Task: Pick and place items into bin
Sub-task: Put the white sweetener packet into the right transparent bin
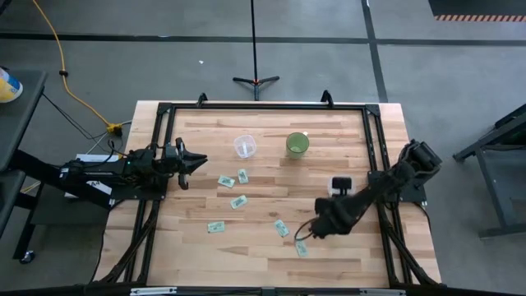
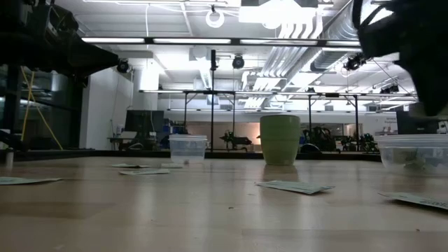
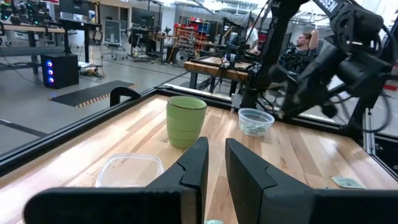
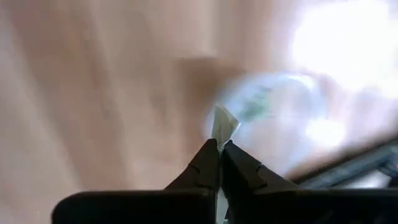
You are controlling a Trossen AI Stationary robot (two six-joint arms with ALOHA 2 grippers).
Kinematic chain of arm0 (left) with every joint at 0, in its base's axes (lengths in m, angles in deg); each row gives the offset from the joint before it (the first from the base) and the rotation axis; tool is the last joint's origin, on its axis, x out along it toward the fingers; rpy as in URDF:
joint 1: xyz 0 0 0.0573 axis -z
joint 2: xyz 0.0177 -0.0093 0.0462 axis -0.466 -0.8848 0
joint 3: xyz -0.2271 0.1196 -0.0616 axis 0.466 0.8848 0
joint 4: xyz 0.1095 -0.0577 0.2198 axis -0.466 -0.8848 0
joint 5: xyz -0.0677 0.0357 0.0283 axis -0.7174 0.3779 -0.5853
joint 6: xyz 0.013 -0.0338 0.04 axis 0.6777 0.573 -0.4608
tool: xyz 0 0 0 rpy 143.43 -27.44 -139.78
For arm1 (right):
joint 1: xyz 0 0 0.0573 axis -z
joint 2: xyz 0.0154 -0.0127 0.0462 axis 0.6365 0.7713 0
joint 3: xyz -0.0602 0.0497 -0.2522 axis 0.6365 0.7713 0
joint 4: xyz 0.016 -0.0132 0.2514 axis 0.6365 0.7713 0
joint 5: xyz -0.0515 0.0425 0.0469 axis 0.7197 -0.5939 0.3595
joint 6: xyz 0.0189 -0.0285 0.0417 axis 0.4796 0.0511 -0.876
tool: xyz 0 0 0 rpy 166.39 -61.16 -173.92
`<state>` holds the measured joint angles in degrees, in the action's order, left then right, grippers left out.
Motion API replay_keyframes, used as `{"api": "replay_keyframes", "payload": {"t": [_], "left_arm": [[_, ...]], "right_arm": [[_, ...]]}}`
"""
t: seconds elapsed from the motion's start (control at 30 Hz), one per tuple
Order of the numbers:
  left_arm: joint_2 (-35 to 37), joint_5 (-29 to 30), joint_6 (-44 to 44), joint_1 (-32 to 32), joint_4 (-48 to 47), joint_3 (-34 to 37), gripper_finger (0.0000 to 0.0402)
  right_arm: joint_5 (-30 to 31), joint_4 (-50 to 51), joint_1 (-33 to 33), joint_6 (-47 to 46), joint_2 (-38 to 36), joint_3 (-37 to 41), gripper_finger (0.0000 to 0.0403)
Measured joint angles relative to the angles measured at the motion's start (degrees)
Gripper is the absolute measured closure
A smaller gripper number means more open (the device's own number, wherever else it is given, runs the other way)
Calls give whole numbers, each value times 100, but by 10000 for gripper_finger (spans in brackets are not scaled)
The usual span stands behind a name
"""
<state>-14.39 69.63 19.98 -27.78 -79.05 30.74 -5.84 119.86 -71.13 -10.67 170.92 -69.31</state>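
Packet [image 4: 224,124] pinched in right pincer [image 4: 220,149]

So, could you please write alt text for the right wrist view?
The right gripper, its dark fingers shut, pinches a small pale green and white packet above the light wooden table. A blurred clear round plastic container lies just beyond.

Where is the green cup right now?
In the high view the green cup stands upright toward the table's far edge, just right of centre, beside the clear plastic container on its left.
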Motion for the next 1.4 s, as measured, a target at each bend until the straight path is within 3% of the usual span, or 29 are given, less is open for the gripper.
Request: {"api": "replay_keyframes", "payload": {"t": [0.2, 0.4, 0.6, 0.87, 1.07, 1.4], "left_arm": [[0, -1, 0, 0, 0, 0, 309], [1, -2, 0, 2, 0, 0, 309], [2, -3, 0, 0, -2, 0, 309], [0, -4, 0, 2, -2, 0, 309], [0, -4, 1, 0, -2, 0, 309], [0, -4, 0, 0, -4, 0, 309]], "right_arm": [[358, 413, 521, 524, -9, 3, 399], [342, 345, 1041, 1072, -45, 62, 395], [-190, -74, 1384, 1383, -502, 779, 397], [-286, -744, 1559, 1258, -1164, 1205, 398], [-309, -724, 1561, 1298, -1239, 1273, 359], [-104, -524, 1588, 1037, -1239, 1225, 250]]}}
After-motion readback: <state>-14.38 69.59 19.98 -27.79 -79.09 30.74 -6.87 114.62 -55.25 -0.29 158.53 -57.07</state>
